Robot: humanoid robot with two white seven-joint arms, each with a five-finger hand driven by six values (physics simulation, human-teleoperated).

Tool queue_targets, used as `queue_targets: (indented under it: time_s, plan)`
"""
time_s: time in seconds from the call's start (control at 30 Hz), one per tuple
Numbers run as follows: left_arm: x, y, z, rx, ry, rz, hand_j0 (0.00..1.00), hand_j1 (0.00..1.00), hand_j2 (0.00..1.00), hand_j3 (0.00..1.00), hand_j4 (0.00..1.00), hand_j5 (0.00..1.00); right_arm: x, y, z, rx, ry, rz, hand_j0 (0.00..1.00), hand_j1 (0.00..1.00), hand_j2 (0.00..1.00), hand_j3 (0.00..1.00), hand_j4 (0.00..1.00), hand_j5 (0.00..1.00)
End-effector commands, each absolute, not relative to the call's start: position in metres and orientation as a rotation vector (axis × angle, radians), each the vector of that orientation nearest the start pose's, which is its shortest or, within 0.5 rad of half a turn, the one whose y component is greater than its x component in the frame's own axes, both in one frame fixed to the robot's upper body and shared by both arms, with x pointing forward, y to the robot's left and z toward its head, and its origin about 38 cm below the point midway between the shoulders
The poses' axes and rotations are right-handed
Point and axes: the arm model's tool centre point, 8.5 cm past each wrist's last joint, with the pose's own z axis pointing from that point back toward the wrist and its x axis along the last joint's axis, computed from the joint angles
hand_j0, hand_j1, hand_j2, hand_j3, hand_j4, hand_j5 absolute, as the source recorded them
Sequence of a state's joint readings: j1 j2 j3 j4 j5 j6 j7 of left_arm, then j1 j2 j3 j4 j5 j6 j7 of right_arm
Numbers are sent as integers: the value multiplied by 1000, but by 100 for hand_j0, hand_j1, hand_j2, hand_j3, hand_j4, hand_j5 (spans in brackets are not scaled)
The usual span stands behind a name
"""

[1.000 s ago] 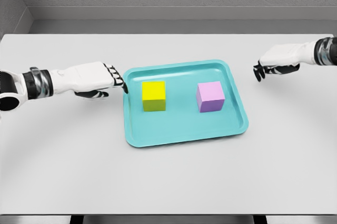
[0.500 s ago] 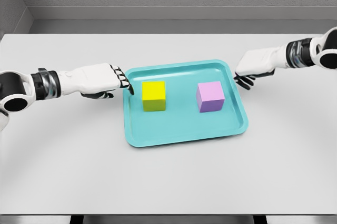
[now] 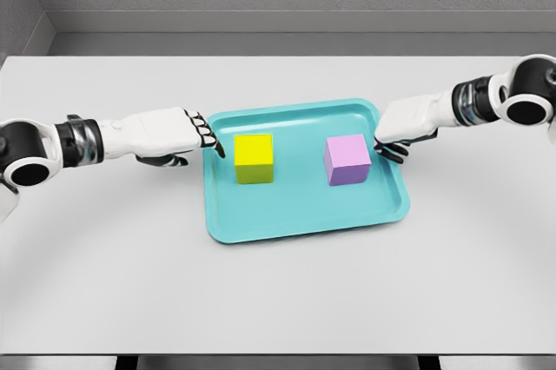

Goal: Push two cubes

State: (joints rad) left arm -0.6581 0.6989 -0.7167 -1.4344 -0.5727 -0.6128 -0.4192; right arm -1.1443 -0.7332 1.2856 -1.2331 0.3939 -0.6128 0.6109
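White tabletop (image 3: 278, 292) under me, grey wall behind. My left hand (image 3: 169, 135) comes in from the left, flat and palm down, fingers (image 3: 208, 137) curled downward at the tips, holding nothing. Fingertips reach over the left rim of the teal tray (image 3: 304, 214), pointing at the yellow cube (image 3: 254, 158). Small gap between tips and cube, not touching as far as I can see. My right hand (image 3: 407, 127) comes in from the right, also extended, dark fingers (image 3: 391, 151) slightly curled downward, gripping nothing. Its tips sit at the tray's right rim, just beside the pink cube (image 3: 347, 160); can't tell if they touch it. Both cubes sit upright inside the tray, yellow on the left half, pink on the right half, well apart from each other with bare tray floor between. Tray lies near the table's middle, slightly rotated. Both forearms are white with dark wrist bands, stretched low over the table.
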Motion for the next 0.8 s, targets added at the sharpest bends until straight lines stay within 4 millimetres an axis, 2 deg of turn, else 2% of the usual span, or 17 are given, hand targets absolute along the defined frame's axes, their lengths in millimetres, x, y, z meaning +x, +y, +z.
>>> queue_targets:
  time_s: [0.0, 0.3, 0.33, 0.43, 0.77]
  plan:
    - [435, 241, 181, -519, 1967, 2958, 72, 72, 72, 72, 72, 72, 478, -251, 200, 400, 1245, -3319, 15, 15, 15, 15, 15, 15]
    - [435, 240, 181, -518, 1970, 2956, 72, 72, 72, 72, 72, 72, 476, -252, 191, 372, 1197, -3340, 14, 14, 14, 14, 14, 14]
    - [435, 240, 180, -514, 1968, 2957, 72, 72, 72, 72, 72, 72, 477, -246, 190, 361, 1203, -3331, 14, 14, 14, 14, 14, 14]
    - [434, 233, 178, -495, 1977, 2947, 72, 72, 72, 72, 72, 72, 477, -244, 189, 355, 1203, -3328, 14, 14, 14, 14, 14, 14]
    - [434, 233, 178, -495, 1973, 2949, 72, 72, 72, 72, 72, 72, 477, -240, 189, 350, 1204, -3321, 13, 13, 13, 13, 13, 13]
